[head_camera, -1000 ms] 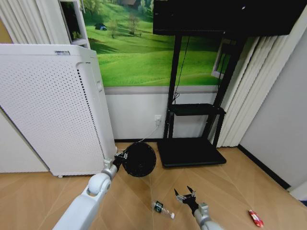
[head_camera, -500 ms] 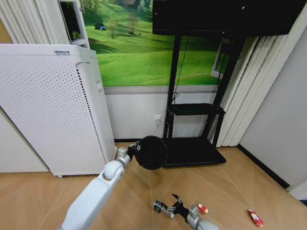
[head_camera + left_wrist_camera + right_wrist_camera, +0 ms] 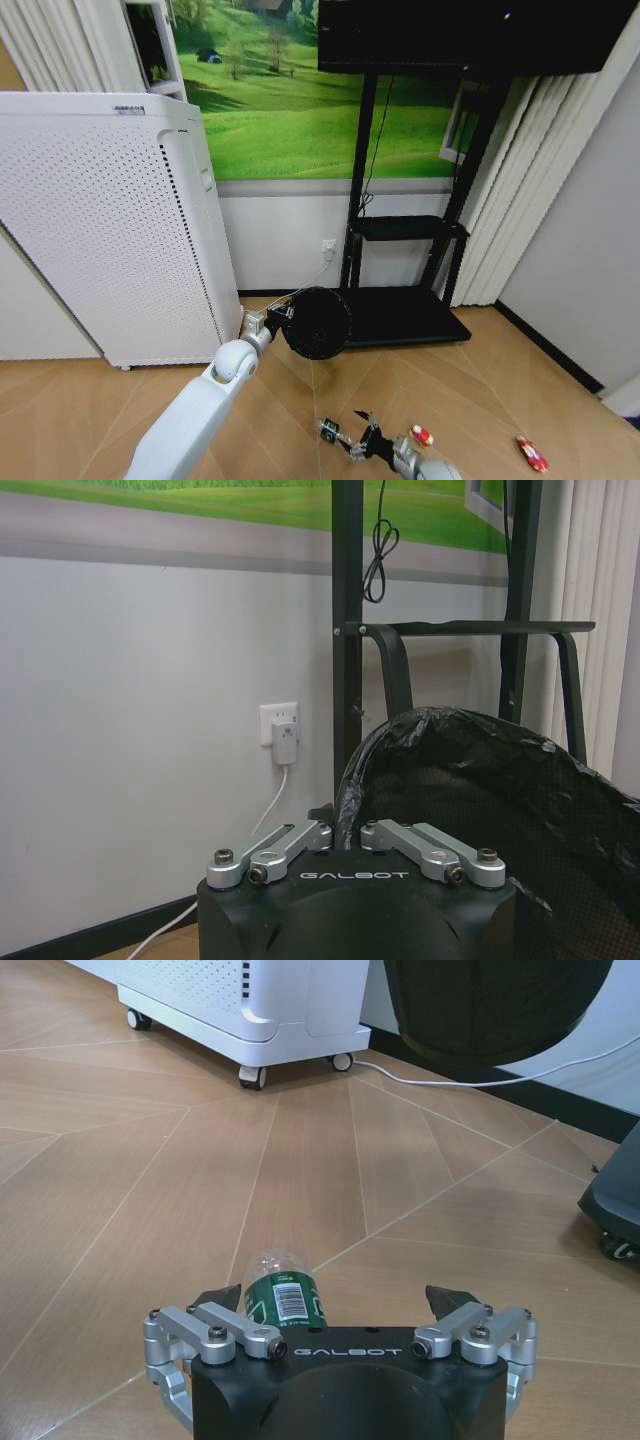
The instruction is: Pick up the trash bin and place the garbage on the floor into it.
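My left gripper (image 3: pixel 277 321) is shut on the rim of the black trash bin (image 3: pixel 318 322) and holds it off the floor. In the left wrist view its fingers (image 3: pixel 300 838) pinch the rim and dark liner of the bin (image 3: pixel 480 810). A clear bottle with a green label (image 3: pixel 330 432) lies on the floor. My right gripper (image 3: pixel 361 440) is open just beside it. In the right wrist view the bottle (image 3: pixel 283 1291) lies between the open fingers of that gripper (image 3: pixel 335 1302), close to one fingertip. Two red-and-white wrappers (image 3: pixel 422 436) (image 3: pixel 533 455) lie further right.
A tall white perforated appliance (image 3: pixel 110 220) on casters stands at the left, also seen as the appliance (image 3: pixel 250 990) in the right wrist view. A black TV stand (image 3: pixel 400 310) with a low base is against the wall. A white cable (image 3: pixel 315 272) runs from the wall socket.
My left arm has lifted the bin up and to the right. The right gripper has dropped lower and moved left to the bottle, uncovering a wrapper behind it.
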Robot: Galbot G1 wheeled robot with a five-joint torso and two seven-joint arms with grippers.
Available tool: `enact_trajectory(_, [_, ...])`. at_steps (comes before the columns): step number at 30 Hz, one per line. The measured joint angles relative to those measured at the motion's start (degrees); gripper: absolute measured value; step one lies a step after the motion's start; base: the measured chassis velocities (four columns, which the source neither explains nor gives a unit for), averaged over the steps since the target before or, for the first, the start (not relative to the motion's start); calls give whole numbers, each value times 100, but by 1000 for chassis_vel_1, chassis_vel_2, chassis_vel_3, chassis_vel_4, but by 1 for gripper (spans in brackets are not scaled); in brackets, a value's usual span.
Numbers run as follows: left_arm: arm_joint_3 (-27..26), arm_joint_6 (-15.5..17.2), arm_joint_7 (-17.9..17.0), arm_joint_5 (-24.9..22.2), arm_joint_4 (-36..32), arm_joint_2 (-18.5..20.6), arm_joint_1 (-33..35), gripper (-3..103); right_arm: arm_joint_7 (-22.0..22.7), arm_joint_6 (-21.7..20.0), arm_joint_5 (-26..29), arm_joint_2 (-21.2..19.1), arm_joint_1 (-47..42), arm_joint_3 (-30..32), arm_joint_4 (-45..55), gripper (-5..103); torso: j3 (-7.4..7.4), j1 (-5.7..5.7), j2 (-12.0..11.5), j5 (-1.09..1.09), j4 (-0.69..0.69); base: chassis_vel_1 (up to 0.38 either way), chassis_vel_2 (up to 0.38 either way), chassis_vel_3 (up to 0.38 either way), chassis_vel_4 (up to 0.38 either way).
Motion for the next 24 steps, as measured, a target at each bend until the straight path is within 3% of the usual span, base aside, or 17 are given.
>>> enact_trajectory(24, [-58, 1, 121, 62, -42, 34, 151, 7, 57, 19, -321, 216, -49, 27, -21, 100, 0, 0, 0, 0, 0, 0, 0, 0, 0])
